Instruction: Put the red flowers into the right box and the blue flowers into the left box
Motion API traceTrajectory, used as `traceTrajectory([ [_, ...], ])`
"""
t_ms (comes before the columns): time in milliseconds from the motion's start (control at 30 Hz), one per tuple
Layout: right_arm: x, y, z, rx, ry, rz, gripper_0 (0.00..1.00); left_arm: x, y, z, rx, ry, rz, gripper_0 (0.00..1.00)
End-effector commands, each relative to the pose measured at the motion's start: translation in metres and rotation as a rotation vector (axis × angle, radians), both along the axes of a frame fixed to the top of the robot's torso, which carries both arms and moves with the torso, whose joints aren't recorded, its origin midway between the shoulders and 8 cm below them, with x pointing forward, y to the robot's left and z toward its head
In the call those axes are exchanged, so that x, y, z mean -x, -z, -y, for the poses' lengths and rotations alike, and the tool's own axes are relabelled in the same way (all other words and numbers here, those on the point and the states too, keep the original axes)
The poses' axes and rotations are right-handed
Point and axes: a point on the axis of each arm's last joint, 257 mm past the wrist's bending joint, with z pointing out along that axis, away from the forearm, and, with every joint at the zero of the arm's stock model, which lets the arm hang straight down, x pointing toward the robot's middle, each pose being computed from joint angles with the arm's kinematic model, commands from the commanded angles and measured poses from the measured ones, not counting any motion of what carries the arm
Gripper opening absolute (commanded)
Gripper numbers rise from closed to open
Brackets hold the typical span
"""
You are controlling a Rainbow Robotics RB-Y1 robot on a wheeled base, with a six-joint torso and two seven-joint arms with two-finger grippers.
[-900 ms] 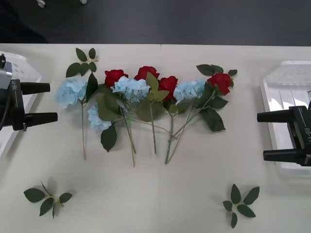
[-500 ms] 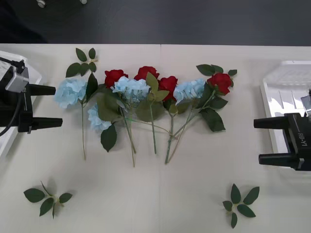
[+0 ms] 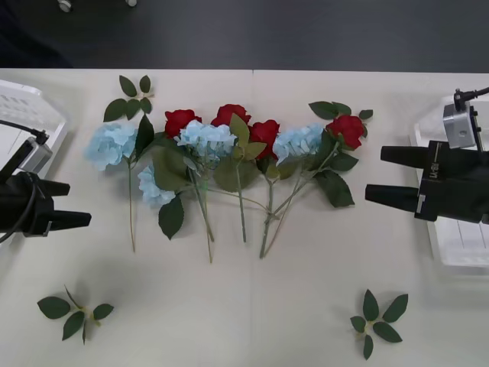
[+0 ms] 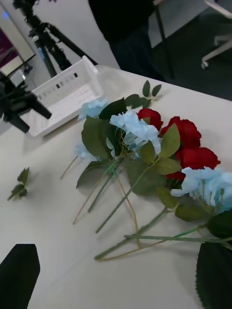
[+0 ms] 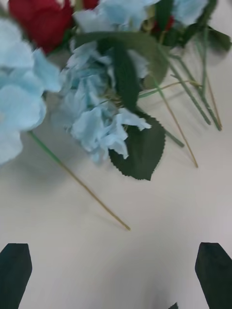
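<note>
Hovering over the pale table (image 3: pixel 252 306), my left gripper (image 3: pixel 72 205) sits near the left edge with its black fingers spread wide and holding nothing, pointing toward the blue flowers (image 3: pixel 111 144), which lie mixed with the red flowers (image 3: pixel 180 121) in a row across the middle, heads away from me and stems toward me. My right gripper (image 3: pixel 382 174) hangs at the right side, fingers equally spread and empty, just beside the right box (image 3: pixel 428 191) and aimed at the nearest rose. Behind my left arm lies the left box (image 3: pixel 30 103), and loose leaf sprigs (image 3: pixel 72 310) rest apart on the table.
</note>
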Motion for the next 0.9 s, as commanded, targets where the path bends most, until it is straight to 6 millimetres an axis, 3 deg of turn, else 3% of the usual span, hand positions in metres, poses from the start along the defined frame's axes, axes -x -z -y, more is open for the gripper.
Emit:
traceTrajectory([
  [33, -0.008, -0.022, -0.018, -0.084, 0.048, -0.083, 0.96, -0.007, 0.007, -0.011, -0.021, -0.122, -0.053, 1.0],
  [333, -0.04, -0.044, -0.042, -0.381, 0.214, -0.382, 0.96, -0.024, 0.015, -0.009, 0.089, -0.365, -0.188, 1.0],
  [533, -0.055, -0.046, -0.057, -0.55, 0.285, -0.637, 0.96, -0.039, 0.019, -0.002, 0.127, -0.473, -0.222, 1.0],
  [700, -0.064, -0.038, -0.06, -0.639, 0.343, -0.815, 0.96, -0.055, 0.025, 0.0, 0.127, -0.542, -0.204, 1.0],
  [900, -0.074, -0.001, -0.049, -0.542, 0.424, -0.859, 0.96, -0.067, 0.032, 0.007, 0.102, -0.573, -0.178, 1.0],
])
